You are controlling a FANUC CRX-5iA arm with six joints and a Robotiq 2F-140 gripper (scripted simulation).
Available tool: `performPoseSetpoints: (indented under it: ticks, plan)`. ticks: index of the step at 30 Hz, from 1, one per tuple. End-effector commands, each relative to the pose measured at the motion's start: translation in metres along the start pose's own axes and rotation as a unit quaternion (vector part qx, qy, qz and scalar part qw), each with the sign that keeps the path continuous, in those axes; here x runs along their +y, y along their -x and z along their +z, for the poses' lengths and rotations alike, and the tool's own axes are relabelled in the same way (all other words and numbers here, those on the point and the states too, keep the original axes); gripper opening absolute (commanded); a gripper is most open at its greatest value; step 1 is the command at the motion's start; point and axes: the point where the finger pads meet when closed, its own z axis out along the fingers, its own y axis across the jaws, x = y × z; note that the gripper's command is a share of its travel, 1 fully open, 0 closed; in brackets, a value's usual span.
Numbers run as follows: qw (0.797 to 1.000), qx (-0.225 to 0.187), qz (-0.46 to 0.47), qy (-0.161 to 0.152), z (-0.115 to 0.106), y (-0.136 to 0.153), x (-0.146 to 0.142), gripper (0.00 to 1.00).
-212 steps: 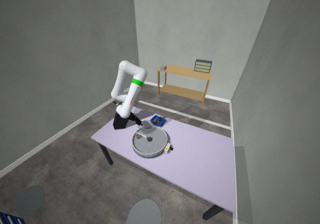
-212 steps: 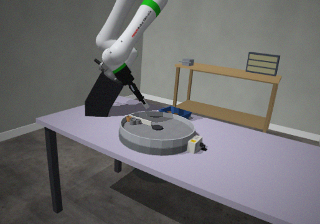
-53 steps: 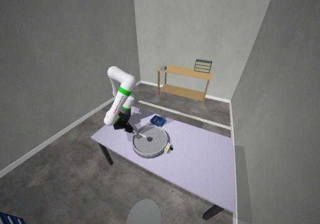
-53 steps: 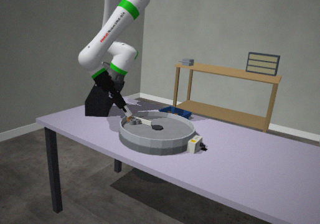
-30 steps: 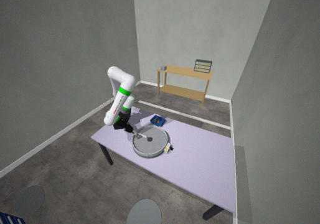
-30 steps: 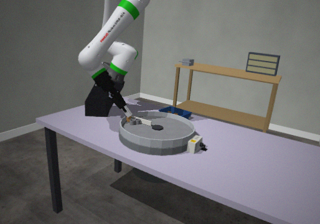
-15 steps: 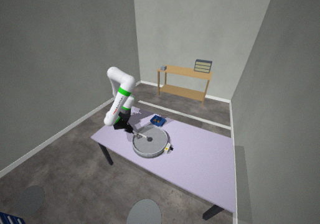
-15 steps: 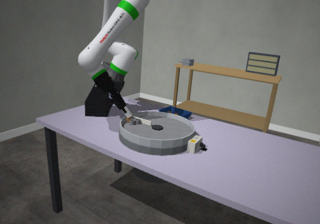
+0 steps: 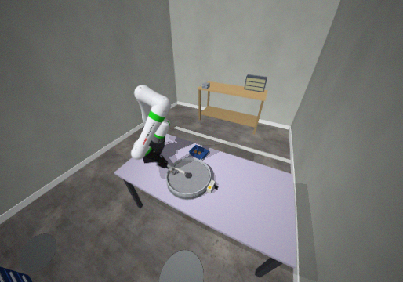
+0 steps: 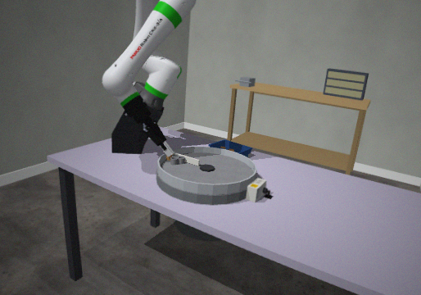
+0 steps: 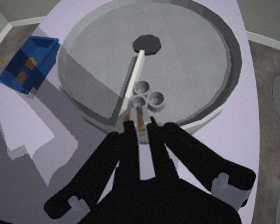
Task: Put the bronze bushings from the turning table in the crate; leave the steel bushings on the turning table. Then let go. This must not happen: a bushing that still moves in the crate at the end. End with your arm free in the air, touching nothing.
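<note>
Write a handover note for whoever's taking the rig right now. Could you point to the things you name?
Gripper (image 9: 172,170) (image 10: 169,155) (image 11: 139,114): low at the turning table (image 9: 197,184) (image 10: 229,172) (image 11: 191,55), fingers close together; a bronze bushing (image 10: 168,158) (image 11: 141,123) is at the tips, but I can't tell whether it is gripped.
Crate (image 9: 204,150) (image 10: 243,150) (image 11: 42,52): two bronze bushings (image 9: 199,153) (image 11: 31,63) inside.
Turning table: three steel bushings (image 10: 178,159) (image 11: 155,106) clustered by the fingertips; leave them.
Left: put the remaining bronze in the crate, let go, check that nothing there moves, finish with the arm free in the air.
</note>
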Motion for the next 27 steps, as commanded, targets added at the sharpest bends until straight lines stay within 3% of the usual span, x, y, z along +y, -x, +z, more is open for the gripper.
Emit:
performPoseSetpoints:
  ticks: [1,23,24,27]
  plan:
    - [1.0,0.0,0.0,0.0,-0.0001,0.0001,0.0001,0.06]
    - [1.0,0.0,0.0,0.0,-0.0001,0.0001,0.0001,0.06]
    - [1.0,0.0,0.0,0.0,-0.0001,0.0001,0.0001,0.0]
    - [1.0,0.0,0.0,0.0,-0.0001,0.0001,0.0001,0.0]
